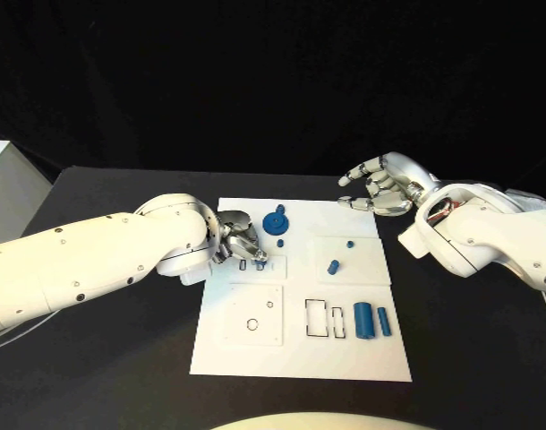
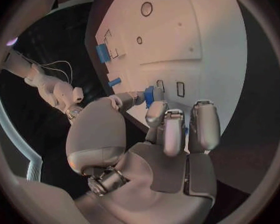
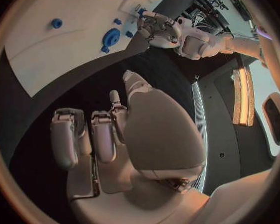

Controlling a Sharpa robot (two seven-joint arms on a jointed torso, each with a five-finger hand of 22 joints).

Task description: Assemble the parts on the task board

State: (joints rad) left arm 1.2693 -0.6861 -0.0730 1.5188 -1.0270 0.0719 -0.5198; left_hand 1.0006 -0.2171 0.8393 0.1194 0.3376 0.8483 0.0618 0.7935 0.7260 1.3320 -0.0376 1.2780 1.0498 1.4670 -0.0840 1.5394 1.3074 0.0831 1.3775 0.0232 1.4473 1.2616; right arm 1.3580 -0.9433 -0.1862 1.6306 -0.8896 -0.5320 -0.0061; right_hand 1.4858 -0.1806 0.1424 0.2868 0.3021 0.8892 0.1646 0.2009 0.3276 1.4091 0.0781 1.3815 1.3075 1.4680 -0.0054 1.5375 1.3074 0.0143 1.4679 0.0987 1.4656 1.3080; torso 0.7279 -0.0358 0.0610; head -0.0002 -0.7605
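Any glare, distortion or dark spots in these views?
Head view: even light, board bright but not blown out, black table swallows shadow detail. Left wrist view: fisheye bends the board edges, left robot hand blocks the lower half. Right wrist view: same bending, warm glare strip in the room, right robot hand dimly lit.

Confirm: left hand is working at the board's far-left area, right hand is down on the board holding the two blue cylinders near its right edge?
Not quite. The right hand hovers off the task board beyond its far right corner, fingers apart and holding nothing, as the head view shows. The two blue cylinders lie untouched. The left hand is at the board's far-left area, as you said.
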